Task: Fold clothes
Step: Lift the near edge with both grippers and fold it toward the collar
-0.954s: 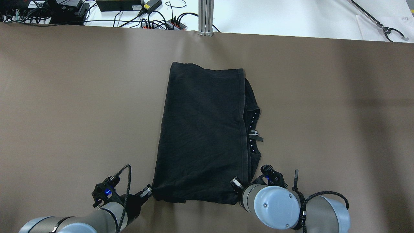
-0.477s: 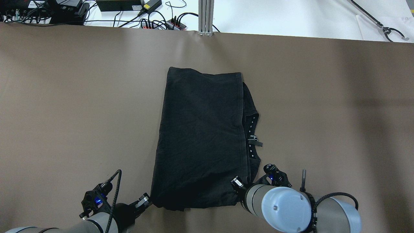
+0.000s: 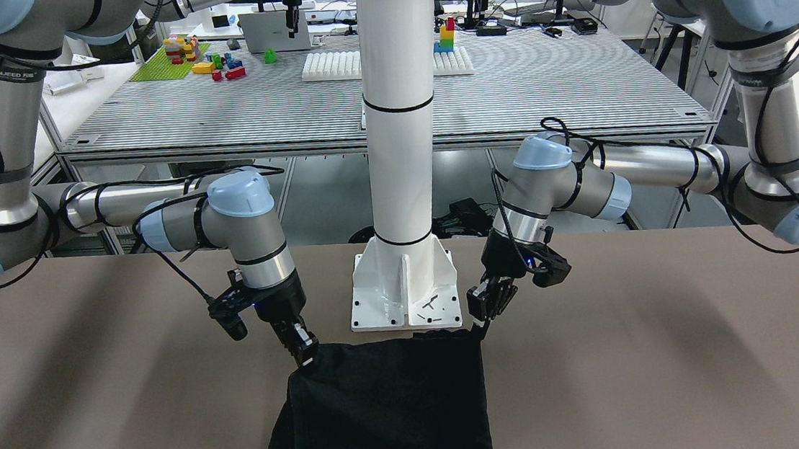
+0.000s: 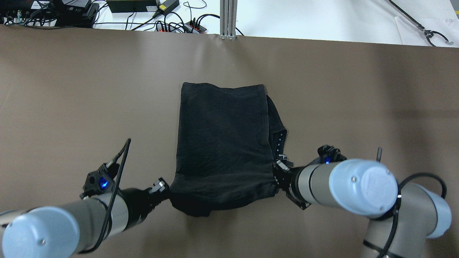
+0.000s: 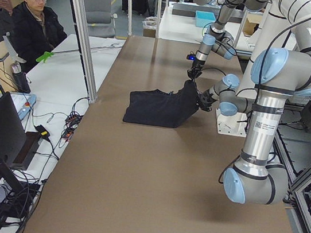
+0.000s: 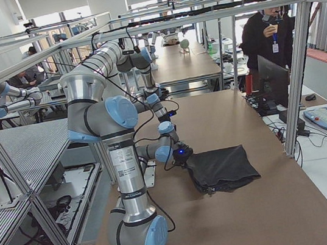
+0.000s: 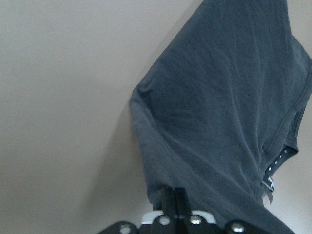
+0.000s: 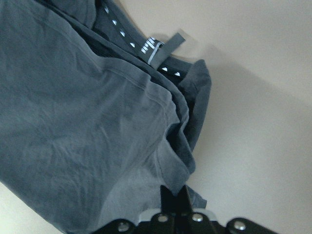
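The clothes (image 4: 222, 143) are one black fabric piece at the table's middle, its far part flat and its near edge raised off the brown surface. My left gripper (image 4: 163, 187) is shut on the near left corner, and my right gripper (image 4: 278, 168) is shut on the near right corner. From the front, the left gripper (image 3: 484, 318) and right gripper (image 3: 306, 354) hold the clothes (image 3: 387, 414) just before the white post's base plate (image 3: 406, 303). Each wrist view shows closed fingertips (image 7: 178, 197) (image 8: 174, 197) pinching fabric (image 7: 224, 112) (image 8: 87, 131). A label and dotted band (image 4: 281, 143) show on the right side.
A white post (image 3: 397, 109) rises behind the grippers. An aluminium post (image 4: 228, 19) stands at the table's far edge, with cables and power supplies (image 4: 143, 14) beyond it. One person (image 5: 36, 18) sits past the far side; another (image 6: 269, 26) stands by a monitor.
Both grippers have risen and moved away from the robot with the near corners, lifting the near edge. The far edge has slid a little toward the robot.
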Tool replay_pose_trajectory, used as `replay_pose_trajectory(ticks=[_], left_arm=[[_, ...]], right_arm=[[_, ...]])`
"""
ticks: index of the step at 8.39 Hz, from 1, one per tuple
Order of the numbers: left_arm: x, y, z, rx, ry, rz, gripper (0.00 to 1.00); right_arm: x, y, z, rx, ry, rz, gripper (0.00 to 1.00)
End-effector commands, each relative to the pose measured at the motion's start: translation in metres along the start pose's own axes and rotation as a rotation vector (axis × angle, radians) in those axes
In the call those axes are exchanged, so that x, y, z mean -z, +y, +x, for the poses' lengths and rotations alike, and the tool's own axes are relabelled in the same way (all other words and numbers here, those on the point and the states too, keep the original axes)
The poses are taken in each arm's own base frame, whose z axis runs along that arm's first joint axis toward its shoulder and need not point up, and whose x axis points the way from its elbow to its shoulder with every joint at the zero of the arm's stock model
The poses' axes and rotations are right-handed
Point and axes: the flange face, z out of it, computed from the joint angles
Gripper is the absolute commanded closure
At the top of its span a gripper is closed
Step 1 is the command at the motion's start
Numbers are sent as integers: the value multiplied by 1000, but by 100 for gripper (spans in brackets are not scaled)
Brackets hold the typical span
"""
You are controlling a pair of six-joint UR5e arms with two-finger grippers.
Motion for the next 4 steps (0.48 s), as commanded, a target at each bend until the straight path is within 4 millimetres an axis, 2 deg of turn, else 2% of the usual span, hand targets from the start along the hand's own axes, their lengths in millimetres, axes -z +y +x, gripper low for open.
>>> replay_pose_trajectory(ticks=[1, 2, 3, 4], left_arm=[[-39, -80, 92, -25, -34, 64, 100], [-52, -106, 113, -27, -55, 68, 100], [-67, -126, 132, -30, -65, 104, 100], [-84, -142, 142, -32, -85, 135, 100]], right_arm=[[-2, -58, -106, -110, -21, 25, 100], [-25, -69, -143, -92, -7, 65, 100], [-35, -94, -160, -33, 2, 104, 100], [-51, -112, -176, 0, 16, 130, 100]])
